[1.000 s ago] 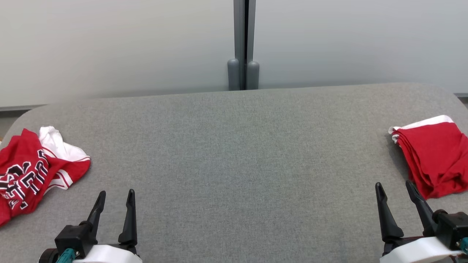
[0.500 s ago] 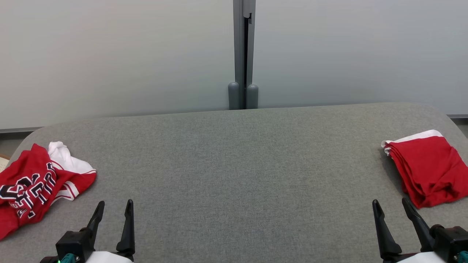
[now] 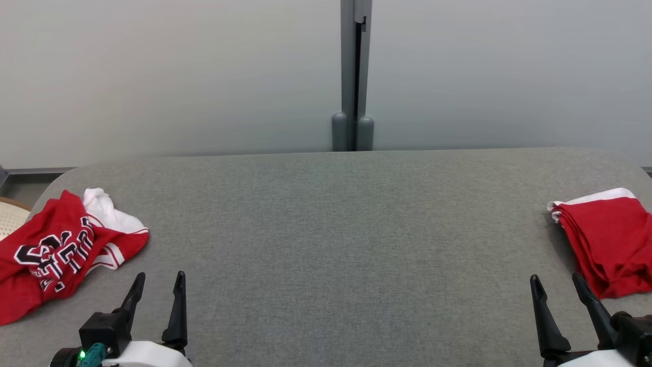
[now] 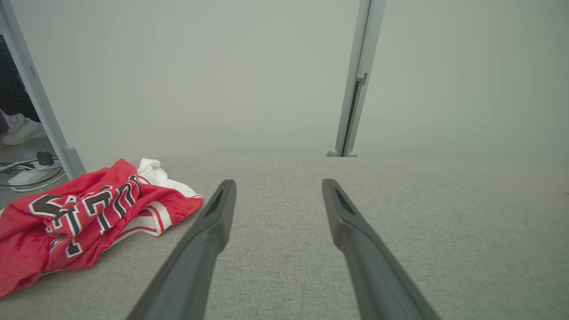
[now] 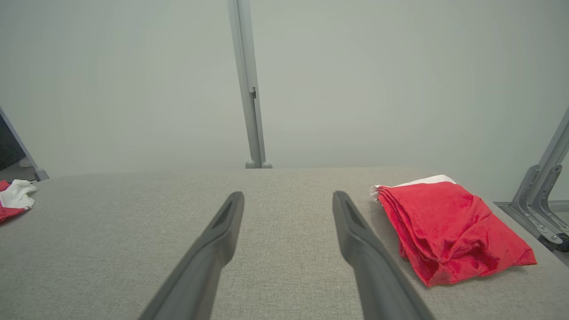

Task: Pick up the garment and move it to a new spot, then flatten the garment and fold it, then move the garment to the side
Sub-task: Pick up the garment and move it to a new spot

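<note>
The bench (image 3: 326,229) is covered in grey woven fabric, flat and smooth, with rounded far corners. Behind it stand pale frosted wall panels, joined by a grey post (image 3: 352,76) that rises just past the middle of the bench's far edge. The crumpled garment (image 3: 56,250), red with white trim and black-and-white lettering, lies in a heap far to the left of the post, at the bench's left end, partly over the edge. A folded garment (image 3: 606,239), red with a white strip at its far side, lies far to the right of the post, at the right end. The left fingers (image 3: 178,306) stand spread apart with nothing between them, nearer than the post and to its left, just beside the crumpled garment. The right fingers (image 3: 544,318) are likewise parted and empty, to the post's right, close to the folded garment. In the left wrist view, cables (image 4: 26,171) and a person's shoe (image 4: 22,132) show on the floor beyond the bench's left end.
</note>
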`<state>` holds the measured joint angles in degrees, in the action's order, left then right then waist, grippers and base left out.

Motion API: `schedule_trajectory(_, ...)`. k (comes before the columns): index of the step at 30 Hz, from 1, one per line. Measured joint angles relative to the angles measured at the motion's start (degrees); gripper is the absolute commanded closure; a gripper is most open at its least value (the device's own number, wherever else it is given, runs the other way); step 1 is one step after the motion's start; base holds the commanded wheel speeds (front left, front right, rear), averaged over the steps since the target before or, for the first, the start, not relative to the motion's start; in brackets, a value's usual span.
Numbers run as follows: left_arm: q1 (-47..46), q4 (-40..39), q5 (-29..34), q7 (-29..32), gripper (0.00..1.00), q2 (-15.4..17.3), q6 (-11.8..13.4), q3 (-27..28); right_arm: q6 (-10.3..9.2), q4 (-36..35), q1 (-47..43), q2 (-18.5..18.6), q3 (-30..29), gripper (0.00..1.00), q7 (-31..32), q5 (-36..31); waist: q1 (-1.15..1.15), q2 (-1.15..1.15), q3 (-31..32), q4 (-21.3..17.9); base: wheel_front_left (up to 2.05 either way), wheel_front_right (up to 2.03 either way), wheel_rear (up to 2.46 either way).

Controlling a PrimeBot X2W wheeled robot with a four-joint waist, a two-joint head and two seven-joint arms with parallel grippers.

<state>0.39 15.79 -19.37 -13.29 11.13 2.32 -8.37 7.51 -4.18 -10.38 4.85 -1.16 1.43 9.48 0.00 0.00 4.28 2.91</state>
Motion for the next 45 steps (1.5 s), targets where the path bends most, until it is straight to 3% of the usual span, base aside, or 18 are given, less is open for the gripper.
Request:
schedule_trajectory(6,-2.3,0.2,-0.4,0.5,0.00,0.0,-0.3,-0.2,-0.02,-1.2,-0.2,-0.2,-0.5,0.00,0.1,-0.1,0.00,0.00,-0.3,5.2,0.00,0.00,0.00)
schedule_trajectory(22,-3.1,-0.5,-1.9,-0.4,0.00,2.1,0.0,1.9,-0.01,-2.7,1.9,-1.1,2.2,0.00,1.1,-1.1,0.00,0.00,-0.2,23.8,0.00,0.00,0.00)
schedule_trajectory(35,-3.6,0.2,-2.2,-1.1,0.00,1.0,0.0,1.5,-0.01,-1.4,4.1,0.0,2.1,0.00,1.6,-1.1,0.00,0.00,-2.4,25.9,0.00,0.00,0.00)
schedule_trajectory(45,-16.2,7.7,-3.6,-1.4,0.00,-1.9,-1.8,1.0,-0.01,-8.9,7.6,2.3,2.0,0.00,6.8,-3.7,0.00,0.00,-8.9,25.2,0.00,0.00,0.00)
